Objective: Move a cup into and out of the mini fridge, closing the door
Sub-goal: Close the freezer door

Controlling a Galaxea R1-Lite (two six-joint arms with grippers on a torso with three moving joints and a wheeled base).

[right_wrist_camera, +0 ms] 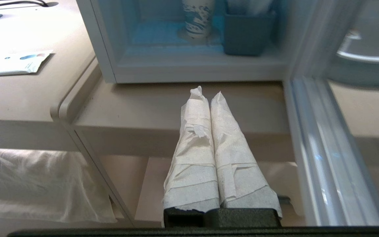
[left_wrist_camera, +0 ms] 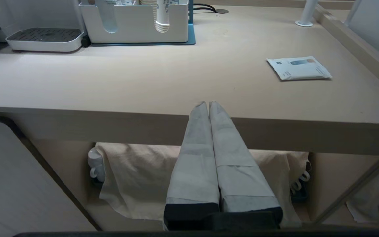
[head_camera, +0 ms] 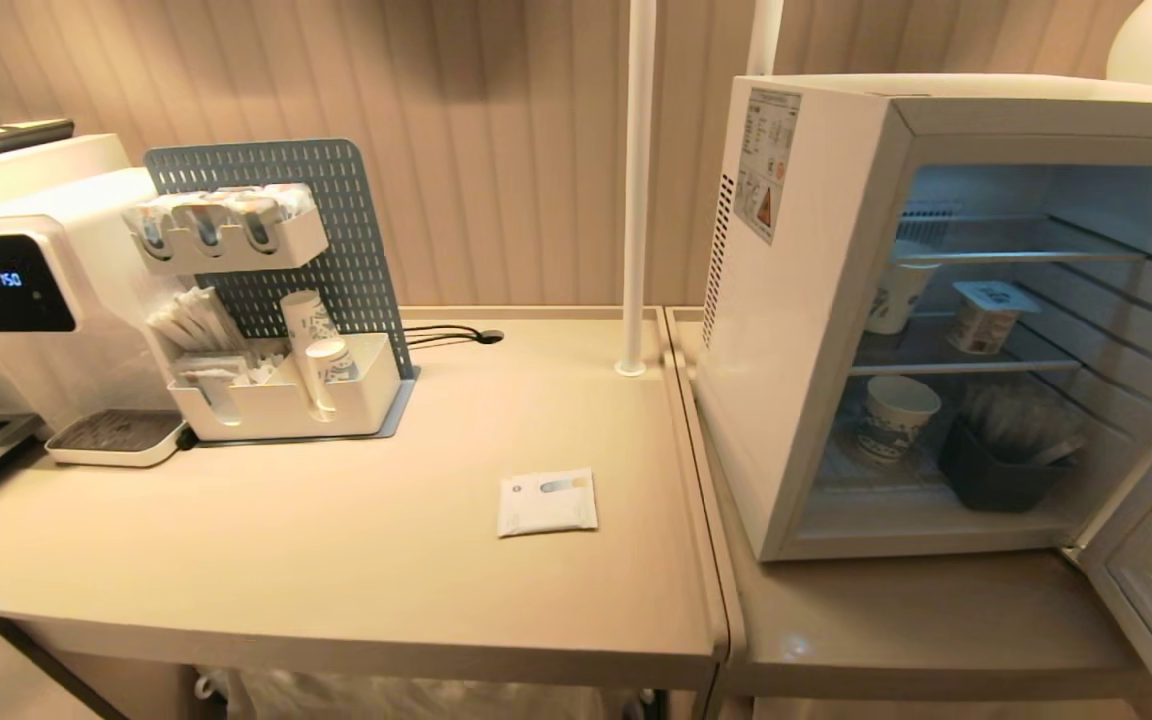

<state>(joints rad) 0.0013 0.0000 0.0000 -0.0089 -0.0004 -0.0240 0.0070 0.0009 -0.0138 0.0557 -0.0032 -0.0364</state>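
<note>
The white mini fridge [head_camera: 806, 300] stands on the lower right table with its door [head_camera: 1151, 590] swung wide open to the right. A patterned paper cup [head_camera: 894, 415] stands on the fridge floor, and another cup [head_camera: 898, 290] sits on the middle wire shelf. Neither arm shows in the head view. My right gripper [right_wrist_camera: 207, 93] is shut and empty, low in front of the fridge opening, facing the floor cup [right_wrist_camera: 197, 18], with the door frame [right_wrist_camera: 321, 148] beside it. My left gripper [left_wrist_camera: 208, 103] is shut and empty, level with the left table's front edge.
A dark bin [head_camera: 996, 475] sits beside the floor cup, and a lidded tub [head_camera: 984, 315] is on the shelf. On the left table are a water dispenser [head_camera: 26, 300], a cup organiser [head_camera: 281, 395], a white sachet [head_camera: 547, 502] and a white pole [head_camera: 636, 190]. Cloth [left_wrist_camera: 137, 174] hangs under the table.
</note>
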